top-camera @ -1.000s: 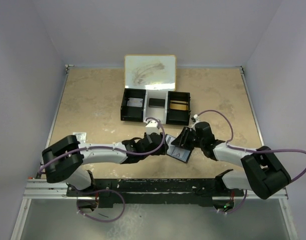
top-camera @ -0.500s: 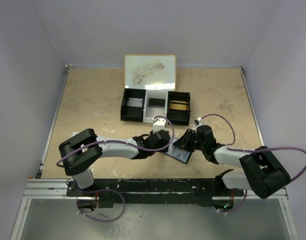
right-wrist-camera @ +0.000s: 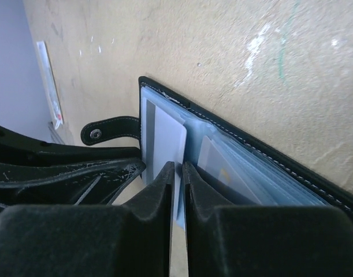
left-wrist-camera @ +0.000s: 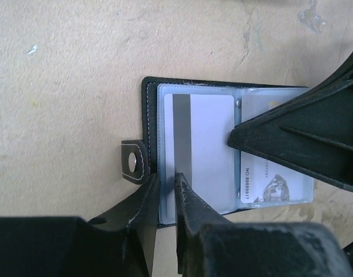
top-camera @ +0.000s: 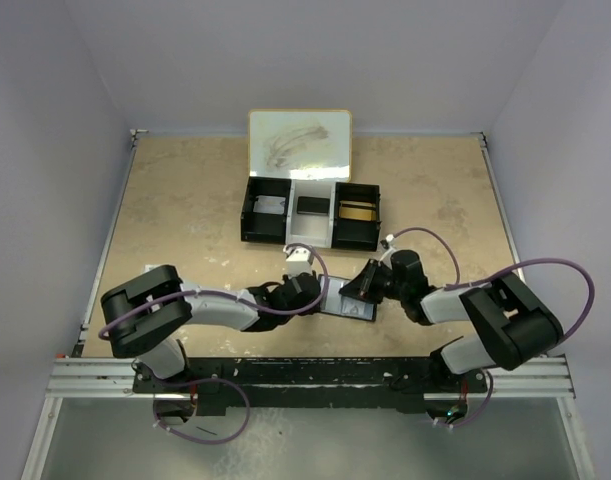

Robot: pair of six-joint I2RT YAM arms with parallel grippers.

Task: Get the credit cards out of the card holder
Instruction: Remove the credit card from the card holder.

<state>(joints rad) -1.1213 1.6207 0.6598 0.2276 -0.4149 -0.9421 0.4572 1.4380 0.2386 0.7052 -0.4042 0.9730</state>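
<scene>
The card holder (top-camera: pixel 347 301) lies open on the table, black outside (left-wrist-camera: pixel 148 115) with blue plastic sleeves inside. A white credit card (left-wrist-camera: pixel 211 144) with a grey stripe sits in the left sleeve. A second, printed card (left-wrist-camera: pixel 271 184) shows in the right one. My left gripper (left-wrist-camera: pixel 166 193) is closing at the holder's left edge, beside the snap tab (left-wrist-camera: pixel 133 161). My right gripper (right-wrist-camera: pixel 179 173) is shut on the white card (right-wrist-camera: pixel 167 141) in its sleeve, at the fold. In the top view the left gripper (top-camera: pixel 320 296) and right gripper (top-camera: pixel 366 288) meet over the holder.
A black-and-white three-compartment tray (top-camera: pixel 247 218) stands behind the holder, its white lid (top-camera: pixel 300 140) upright. A small white packet (top-camera: pixel 160 272) lies at the left of the table. Purple cables loop over both arms.
Both grippers have closed from half open onto the holder. The raised right flap has come down flatter, and the left gripper has moved down at the holder's left edge.
</scene>
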